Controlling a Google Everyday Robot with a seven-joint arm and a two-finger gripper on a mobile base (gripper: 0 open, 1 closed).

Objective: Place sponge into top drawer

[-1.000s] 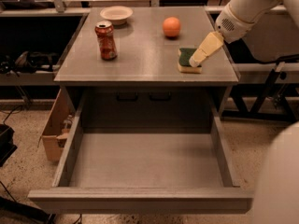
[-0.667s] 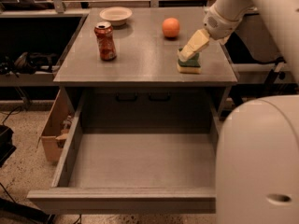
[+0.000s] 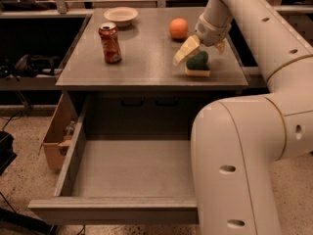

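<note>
While pulled fully out at 6 o'clock below the table (image 3: 146,75), drawer (image 3: 132,168): grey, shallow, flat floor bare; its right end is hidden behind the arm (image 3: 239,146).

Sponge (image 3: 198,64): green top, yellow base, lying flat on the tabletop at 4 o'clock from its centre, near the front edge.

Gripper (image 3: 203,49): just above the sponge, at its 12 o'clock. Fingers apart, the pale left one (image 3: 185,51) slanting down beside the sponge's 10 o'clock corner, the other partly hidden at 2 o'clock. Whether either touches the sponge cannot be told.

Orange (image 3: 178,28): 11 o'clock from the sponge, near the gripper.

Can (image 3: 110,43): red, upright, 9 o'clock on the tabletop.

Bowl (image 3: 121,16): pale, 11 o'clock corner.

Box (image 3: 56,141): cardboard, on the floor, 9 o'clock from the drawer.
</note>
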